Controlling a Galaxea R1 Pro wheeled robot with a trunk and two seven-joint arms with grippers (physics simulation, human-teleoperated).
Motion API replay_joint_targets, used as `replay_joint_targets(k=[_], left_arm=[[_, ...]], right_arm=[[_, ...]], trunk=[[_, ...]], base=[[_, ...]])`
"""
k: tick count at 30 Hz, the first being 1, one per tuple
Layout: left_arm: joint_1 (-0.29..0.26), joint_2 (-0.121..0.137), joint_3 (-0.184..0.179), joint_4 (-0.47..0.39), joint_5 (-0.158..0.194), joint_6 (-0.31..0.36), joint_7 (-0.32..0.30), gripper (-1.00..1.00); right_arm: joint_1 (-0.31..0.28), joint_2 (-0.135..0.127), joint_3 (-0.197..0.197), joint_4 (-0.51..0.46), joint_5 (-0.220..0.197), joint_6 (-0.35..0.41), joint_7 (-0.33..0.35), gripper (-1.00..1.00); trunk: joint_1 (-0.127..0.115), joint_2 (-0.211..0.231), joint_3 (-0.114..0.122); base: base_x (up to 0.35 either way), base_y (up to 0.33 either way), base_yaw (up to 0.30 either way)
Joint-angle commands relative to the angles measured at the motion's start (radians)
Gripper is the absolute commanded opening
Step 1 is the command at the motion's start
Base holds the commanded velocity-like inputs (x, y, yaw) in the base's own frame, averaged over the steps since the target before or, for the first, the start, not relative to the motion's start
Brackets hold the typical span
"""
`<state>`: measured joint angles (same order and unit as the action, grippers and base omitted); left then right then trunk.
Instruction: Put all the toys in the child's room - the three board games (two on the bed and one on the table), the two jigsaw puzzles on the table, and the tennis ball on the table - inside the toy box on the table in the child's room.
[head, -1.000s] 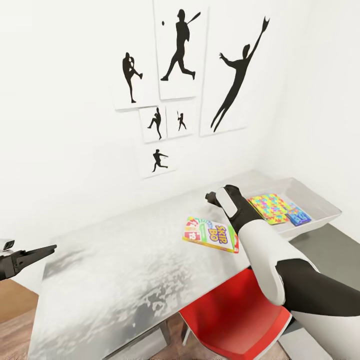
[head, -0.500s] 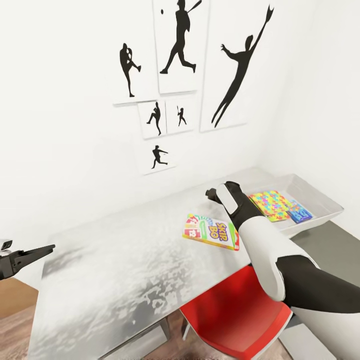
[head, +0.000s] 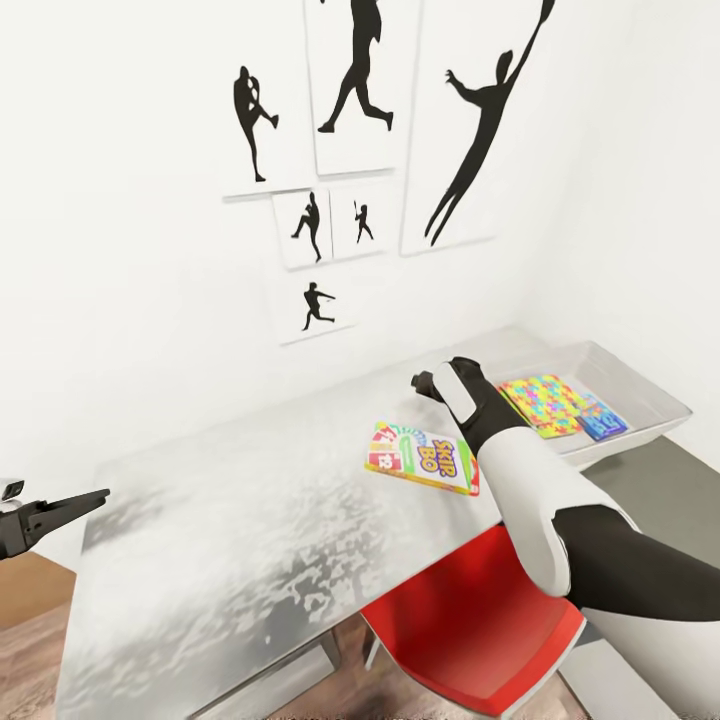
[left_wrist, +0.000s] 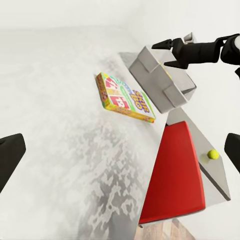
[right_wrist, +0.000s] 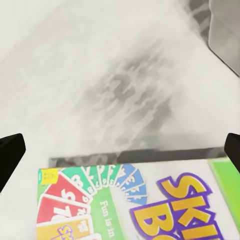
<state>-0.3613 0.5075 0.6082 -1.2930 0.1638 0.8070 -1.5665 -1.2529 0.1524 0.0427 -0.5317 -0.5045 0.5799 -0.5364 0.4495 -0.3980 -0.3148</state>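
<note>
Green-white Skip-Bo box (head: 423, 459), multicolour jigsaw (head: 541, 402), red chair (head: 470, 625).

The Skip-Bo box (right_wrist: 145, 205) lies flat on the mottled white surface (right_wrist: 100, 75) (fanned cards printed on its lid), between the gripper's two dark, widely parted fingertips (right_wrist: 10, 152).

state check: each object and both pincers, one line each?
Skip-Bo box: flat on the table, ungrasped.
Toy box: on the table, holding a jigsaw puzzle and a blue box.
Tennis ball: resting on the lower grey section.
Right pincer: open, empty, above the Skip-Bo box.
Left pincer: open, empty.
</note>
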Motion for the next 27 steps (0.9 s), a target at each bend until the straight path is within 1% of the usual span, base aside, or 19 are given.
replay_joint_targets(k=[1,16,27], left_arm=[[-0.001,0.000,0.000,0.000,-0.001,0.011,-0.004,1.00],[0.001,0.000,0.004,0.000,0.000,0.011,-0.004,1.00],[0.001,0.000,0.012,0.000,0.001,0.011,-0.004,1.00]], right_arm=[[-0.003,-0.001,0.005,-0.001,-0.009,0.003,-0.009,1.00],[-0.012,-0.001,0.005,-0.002,-0.009,0.006,-0.008,1.00],[-0.037,-0.002,0.005,-0.001,-0.009,0.010,-0.008,1.00]], trunk=[[0.001,-0.002,-0.004],[0.001,-0.002,-0.028],[0.001,-0.002,-0.046]], base=[[0.000,0.000,0.000],[0.000,0.000,0.000],[0.000,0.000,0.000]])
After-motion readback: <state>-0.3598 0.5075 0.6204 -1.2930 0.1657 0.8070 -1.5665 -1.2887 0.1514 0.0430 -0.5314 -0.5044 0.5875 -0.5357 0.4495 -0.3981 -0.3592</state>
